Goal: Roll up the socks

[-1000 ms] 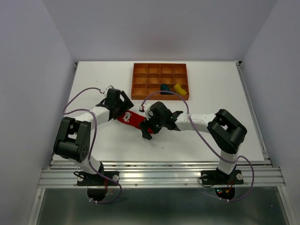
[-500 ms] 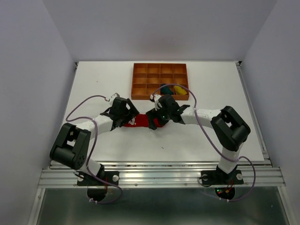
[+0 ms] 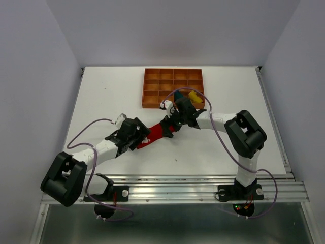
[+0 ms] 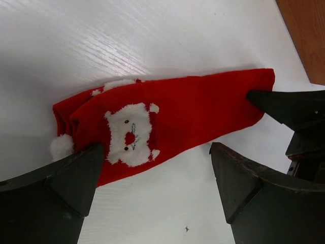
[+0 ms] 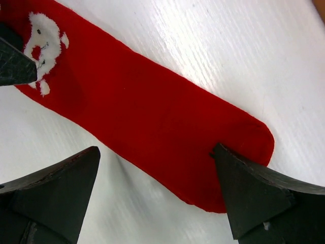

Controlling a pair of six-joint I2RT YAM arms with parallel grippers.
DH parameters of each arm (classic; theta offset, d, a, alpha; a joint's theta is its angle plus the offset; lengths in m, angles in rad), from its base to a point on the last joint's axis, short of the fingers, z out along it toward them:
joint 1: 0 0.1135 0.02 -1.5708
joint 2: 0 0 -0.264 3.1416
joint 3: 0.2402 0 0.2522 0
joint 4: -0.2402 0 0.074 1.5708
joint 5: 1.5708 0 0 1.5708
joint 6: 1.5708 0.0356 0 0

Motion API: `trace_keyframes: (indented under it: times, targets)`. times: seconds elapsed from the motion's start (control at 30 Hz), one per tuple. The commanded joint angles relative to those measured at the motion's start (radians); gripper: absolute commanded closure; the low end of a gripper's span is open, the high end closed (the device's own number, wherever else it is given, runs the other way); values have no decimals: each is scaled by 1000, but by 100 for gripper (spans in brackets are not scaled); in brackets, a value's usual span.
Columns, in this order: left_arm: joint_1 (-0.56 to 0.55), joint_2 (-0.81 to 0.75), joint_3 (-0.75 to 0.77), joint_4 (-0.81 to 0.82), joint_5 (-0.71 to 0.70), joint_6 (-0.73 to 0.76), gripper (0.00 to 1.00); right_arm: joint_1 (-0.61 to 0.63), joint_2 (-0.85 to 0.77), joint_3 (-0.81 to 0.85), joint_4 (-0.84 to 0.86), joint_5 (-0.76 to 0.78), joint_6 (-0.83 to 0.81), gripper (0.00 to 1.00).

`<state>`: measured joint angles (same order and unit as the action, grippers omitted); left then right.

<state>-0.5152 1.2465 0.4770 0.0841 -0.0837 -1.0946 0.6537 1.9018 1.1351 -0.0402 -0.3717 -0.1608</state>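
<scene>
The red sock (image 3: 156, 134) lies flat and stretched out on the white table between my two grippers. It has a white bear face (image 4: 129, 133) near one end. My left gripper (image 4: 155, 170) is open over the bear-face end. My right gripper (image 5: 157, 175) is open over the plain end (image 5: 238, 142), one finger touching it. In the top view the left gripper (image 3: 142, 136) and right gripper (image 3: 170, 127) sit at opposite ends of the sock. A dark teal bundle (image 3: 179, 94) and a yellow bundle (image 3: 194, 96) sit in the tray, partly hidden by the right arm.
An orange-brown gridded tray (image 3: 157, 89) stands at the back centre of the table, just behind the right gripper. Its corner shows in the left wrist view (image 4: 307, 35). Grey walls close in the table on three sides.
Both grippers have moved, the left toward the near edge, the right toward the tray. The red sock has turned and still lies stretched flat with both grippers open.
</scene>
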Motion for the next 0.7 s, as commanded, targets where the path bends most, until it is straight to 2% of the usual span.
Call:
trace_keyframes:
  times: [0.0, 0.2, 0.4, 0.53, 0.67]
  targets:
    - [-31, 34, -54, -83, -7, -69, 1, -23, 66, 40, -23, -92, -212, 0]
    - [-124, -18, -72, -58, -7, -160, 1, -23, 62, 83, -59, -62, -338, 0]
    - [-171, -39, -58, -76, -7, -169, 1, -23, 85, 206, -266, -134, -410, 0]
    - [-172, -142, 11, -187, -43, -128, 1, -23, -27, 164, -271, -112, -369, 0]
    - [-172, -258, 128, -383, -154, -96, 1, 21, -150, 108, -232, -53, -263, 0]
